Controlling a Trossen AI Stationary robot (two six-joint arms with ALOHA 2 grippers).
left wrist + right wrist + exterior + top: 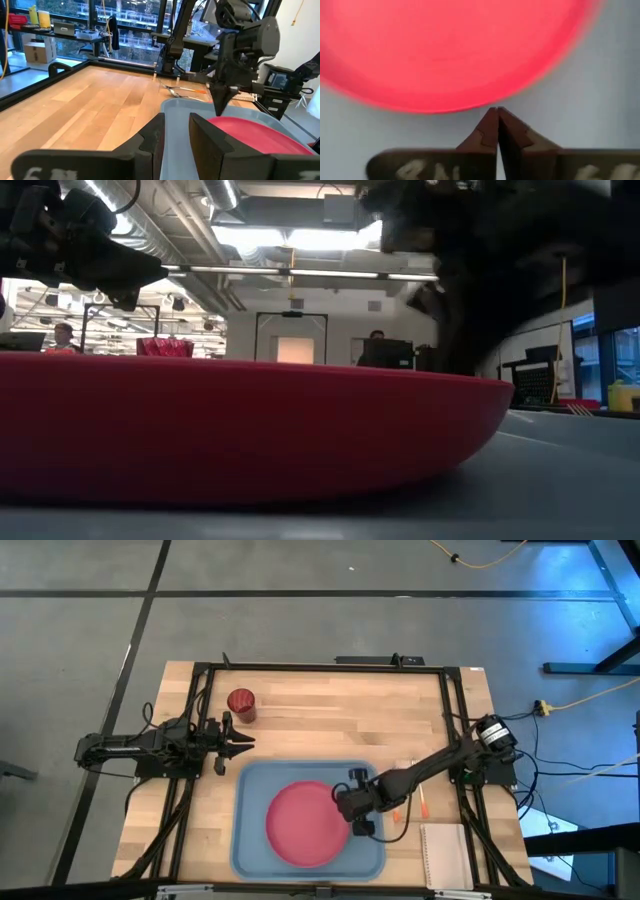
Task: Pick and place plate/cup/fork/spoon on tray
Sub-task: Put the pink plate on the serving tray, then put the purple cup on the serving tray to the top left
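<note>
Right wrist view shows my right gripper (497, 125) clenched, its two fingertips pressed together on nothing, hanging over the bare floor of the tray (600, 100) just beside the edge of the plate (445, 45). From above, that gripper (357, 808) sits at the plate's (305, 822) right edge, not touching it as far as I can tell, and the plate lies flat inside the light blue tray (250, 790). So I judge the plate's placement done.

Further out to the right, on the wooden surface (330, 720) between the tray and the white notepad (445, 852), thin orange handles (421, 802) lie near my right arm. My left wrist view catches the spoon (182, 90) there, silver bowl and orange handle, beyond the tray's far rim; I cannot make out the fork separately. Both look to be outside the tray.

My left gripper (240, 743) hovers over the surface just off the tray's upper left corner, fingers parted a little and holding nothing. The dark red cup (241, 703) stands upright near it, toward the far edge of the surface, well apart from the tray.

By my reckoning, one of four items is in place; the cup, fork and spoon remain.
</note>
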